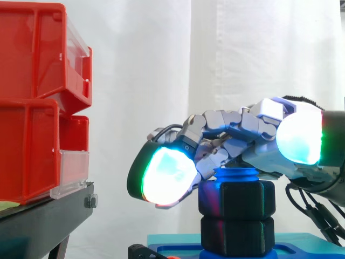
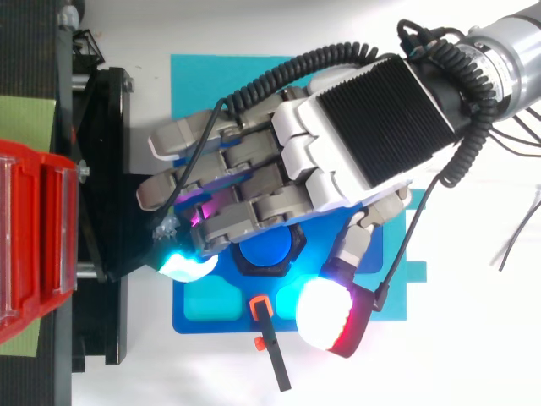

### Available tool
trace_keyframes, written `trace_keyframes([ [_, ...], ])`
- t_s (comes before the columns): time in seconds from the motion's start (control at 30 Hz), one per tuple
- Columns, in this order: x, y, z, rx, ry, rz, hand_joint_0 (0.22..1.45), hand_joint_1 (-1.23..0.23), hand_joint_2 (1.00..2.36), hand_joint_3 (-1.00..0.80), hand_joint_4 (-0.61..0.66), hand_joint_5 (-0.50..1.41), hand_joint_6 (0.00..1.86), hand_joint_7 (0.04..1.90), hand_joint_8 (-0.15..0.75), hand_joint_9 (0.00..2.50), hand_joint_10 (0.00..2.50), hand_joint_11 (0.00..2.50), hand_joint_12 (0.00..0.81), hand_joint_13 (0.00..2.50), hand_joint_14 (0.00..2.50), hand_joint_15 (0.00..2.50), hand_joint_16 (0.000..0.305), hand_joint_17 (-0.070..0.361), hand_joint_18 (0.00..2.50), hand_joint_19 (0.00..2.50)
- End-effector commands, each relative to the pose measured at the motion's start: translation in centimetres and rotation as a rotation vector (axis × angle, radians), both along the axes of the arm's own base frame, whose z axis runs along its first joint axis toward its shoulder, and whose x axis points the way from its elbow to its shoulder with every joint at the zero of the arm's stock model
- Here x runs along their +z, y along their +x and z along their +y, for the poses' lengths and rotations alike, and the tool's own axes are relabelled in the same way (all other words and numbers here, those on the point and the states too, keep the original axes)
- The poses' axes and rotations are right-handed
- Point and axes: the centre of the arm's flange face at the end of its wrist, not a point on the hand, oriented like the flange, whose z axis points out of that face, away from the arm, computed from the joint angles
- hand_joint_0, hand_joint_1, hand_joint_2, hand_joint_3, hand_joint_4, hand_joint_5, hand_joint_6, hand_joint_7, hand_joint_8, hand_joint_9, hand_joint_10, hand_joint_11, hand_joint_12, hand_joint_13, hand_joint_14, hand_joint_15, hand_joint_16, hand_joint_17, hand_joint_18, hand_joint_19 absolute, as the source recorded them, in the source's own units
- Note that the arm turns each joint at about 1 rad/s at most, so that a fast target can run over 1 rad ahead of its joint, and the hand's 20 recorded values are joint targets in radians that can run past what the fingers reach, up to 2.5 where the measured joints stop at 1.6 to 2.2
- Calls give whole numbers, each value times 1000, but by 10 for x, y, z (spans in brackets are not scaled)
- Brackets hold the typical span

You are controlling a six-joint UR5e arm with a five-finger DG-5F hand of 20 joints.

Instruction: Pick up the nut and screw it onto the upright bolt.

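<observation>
Draping over bolt (image 2: 269, 248) top: robot hand (image 2: 363, 118), fingers spread loose, pinching nothing; nut (image 1: 237, 198) on bolt just beneath fingers.

Side camera: close, level with the bolt (image 1: 235, 174), facing the curtain (image 1: 161, 65); bins (image 1: 32, 102) at left edge. Top camera: close, straight down, arm (image 2: 507, 42) entering upper right. Shared: hand (image 2: 372, 127), bolt, plate (image 2: 203, 85), bin fronts.

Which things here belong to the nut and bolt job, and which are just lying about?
Job: hand, nut, upright bolt, blue base holding it.
Lying about: red bins, black stand, orange-tipped black tool.
</observation>
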Motion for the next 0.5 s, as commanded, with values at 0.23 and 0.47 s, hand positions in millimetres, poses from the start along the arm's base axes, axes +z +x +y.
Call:
trace_keyframes([
  [0.23, -2, -2, -5, -8, 1, 5, 476, -93, 1000, -500, 241, -46, 505, 1142, 224, 659, 0, 0, 278, 411, 0, 0, 29, 66, 54, 0],
  [0.47, -3, -2, -8, -9, -1, 5, 480, -107, 1000, -500, 214, -38, 504, 1310, 234, 692, 0, 0, 276, 444, 0, 0, 29, 65, 93, 0],
])
